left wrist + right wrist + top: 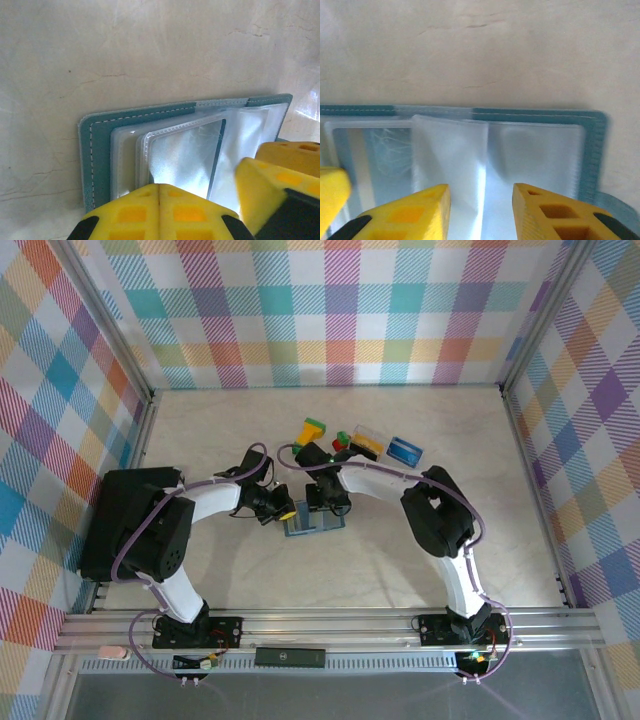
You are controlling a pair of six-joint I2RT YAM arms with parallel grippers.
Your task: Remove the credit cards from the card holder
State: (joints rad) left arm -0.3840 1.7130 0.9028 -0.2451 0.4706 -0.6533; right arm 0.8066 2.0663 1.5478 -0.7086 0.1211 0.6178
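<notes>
The card holder (pixel 313 527) is laid open on the counter (pixel 400 570). The left tool (pixel 159 192) is shut at its near edge; the right tool (pixel 480 192) is held half-open above the sleeves (pixel 450 150). Any card left inside probably has to be pinched and drawn out next.

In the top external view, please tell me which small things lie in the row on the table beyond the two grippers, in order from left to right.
yellow-and-green block → red and green cubes → yellow-and-black card → blue card
</notes>
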